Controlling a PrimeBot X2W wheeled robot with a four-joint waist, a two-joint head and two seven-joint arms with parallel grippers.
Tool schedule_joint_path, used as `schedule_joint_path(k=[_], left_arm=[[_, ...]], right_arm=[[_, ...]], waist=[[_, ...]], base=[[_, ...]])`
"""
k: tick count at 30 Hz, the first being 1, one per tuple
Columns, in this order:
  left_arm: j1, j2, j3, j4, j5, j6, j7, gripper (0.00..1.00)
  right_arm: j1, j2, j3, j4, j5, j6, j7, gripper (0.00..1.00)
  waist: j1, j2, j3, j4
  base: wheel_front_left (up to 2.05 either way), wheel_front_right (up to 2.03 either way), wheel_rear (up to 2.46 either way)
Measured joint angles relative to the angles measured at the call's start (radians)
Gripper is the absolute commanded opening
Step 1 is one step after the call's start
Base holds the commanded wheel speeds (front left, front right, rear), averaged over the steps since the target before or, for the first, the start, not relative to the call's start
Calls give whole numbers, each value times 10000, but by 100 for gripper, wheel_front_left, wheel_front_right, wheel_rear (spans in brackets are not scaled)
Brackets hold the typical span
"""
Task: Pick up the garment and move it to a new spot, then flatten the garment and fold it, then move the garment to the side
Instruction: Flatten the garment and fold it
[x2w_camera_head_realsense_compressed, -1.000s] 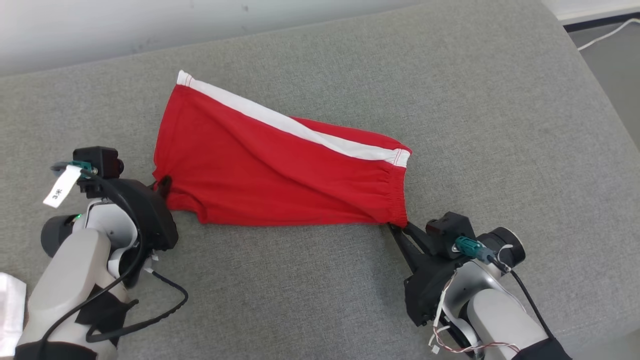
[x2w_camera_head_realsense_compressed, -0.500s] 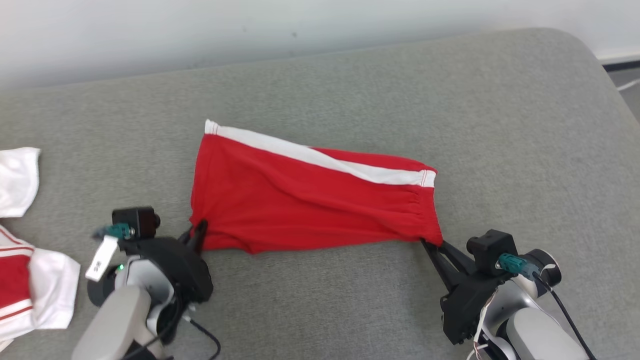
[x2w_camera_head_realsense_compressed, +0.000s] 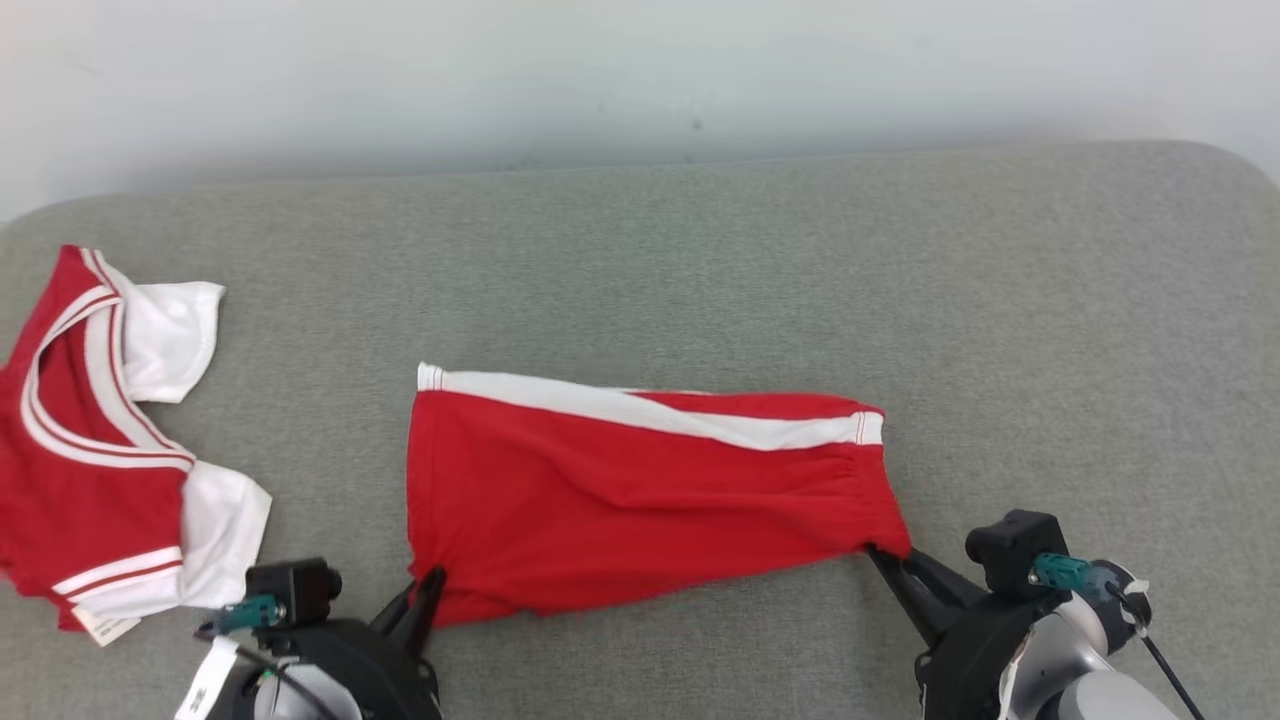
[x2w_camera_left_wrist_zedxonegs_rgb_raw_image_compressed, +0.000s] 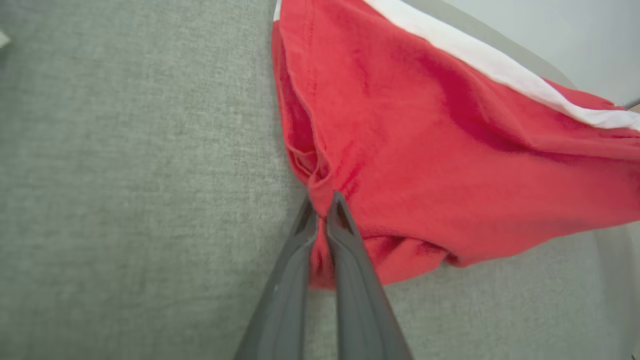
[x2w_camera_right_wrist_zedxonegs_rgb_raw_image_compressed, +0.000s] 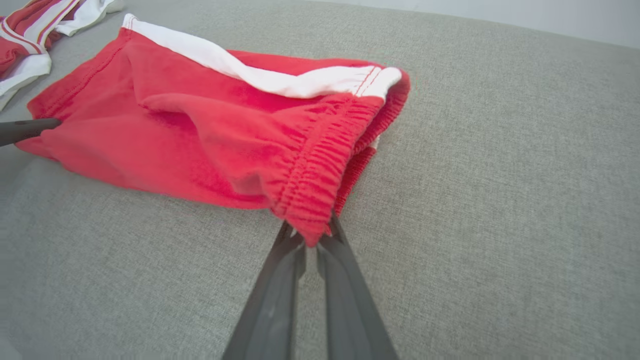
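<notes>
– Across the middle of the grey padded surface (x2w_camera_head_realsense_compressed: 1000, 300), why were the red shorts (x2w_camera_head_realsense_compressed: 640, 500) drawn out lengthwise like that?

– Both arms had hold of them. The left end effector (x2w_camera_head_realsense_compressed: 432, 585) was clamped shut on the near corner of the leg hem, and the right end effector (x2w_camera_head_realsense_compressed: 882, 556) was pinched on the near corner of the elastic waistband. With one grip at each end, the near edge ran almost straight between them.

– So they were being flattened, not carried?

– No, they were being dragged toward the near side. Most of the cloth lay on the padding, with the white side stripe along the far edge. Only the two gripped corners looked slightly raised. A pull from both ends would take the slack out of the front panel, though soft ridges remained near the waistband.

– Why the corners and not the middle?

– A pinch in the middle would have bunched the fabric. Corners let the cloth spread, and they suited a fold afterwards.

– And the red-and-white jersey (x2w_camera_head_realsense_compressed: 90, 450)?

– It lay well apart, by the left edge of the padding, touching neither the shorts nor either arm. Probably that left the centre free for working.
</notes>
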Motion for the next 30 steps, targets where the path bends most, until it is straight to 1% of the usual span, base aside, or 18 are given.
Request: schedule_joint_path(k=[7,13,14,15,19,20,21,26,30], left_arm=[[834,347,-151,-965,-389,-2,151,0],[1180,627,-410,-1770,-516,-2,433,0],[1204,656,-431,-1887,-543,-2,491,83],[1251,685,-462,-1973,-558,-2,564,100],[1477,777,-562,-2265,-560,-44,700,100],[1533,805,-556,-2349,-562,-73,709,100],[1569,844,-522,-2412,-575,-73,709,100],[1846,1172,-272,-2782,-604,-17,769,100],[2176,1300,-90,-3024,-677,138,796,100]], right_arm=[[295,-165,-29,-268,368,42,529,0],[339,-180,56,-424,671,42,1131,0],[359,-180,65,-439,677,42,1189,0],[383,-180,81,-456,719,42,1254,0],[549,-180,155,-470,851,44,1530,0],[589,-180,174,-483,878,44,1593,68],[613,-180,173,-520,903,44,1661,100],[683,-182,44,-690,924,-6,1745,100],[682,-198,-50,-775,930,-94,1749,100]], waist=[[0,0,-63,336],[0,0,-20,387],[0,1,-14,389],[1,1,-7,389],[0,1,5,379],[0,1,7,371],[0,2,10,362],[0,1,-21,289],[1,2,-83,254]], base=[[0,0,0],[0,0,0],[0,0,0],[0,0,0],[0,0,0],[0,0,0],[0,0,0],[0,0,0],[0,0,0]])
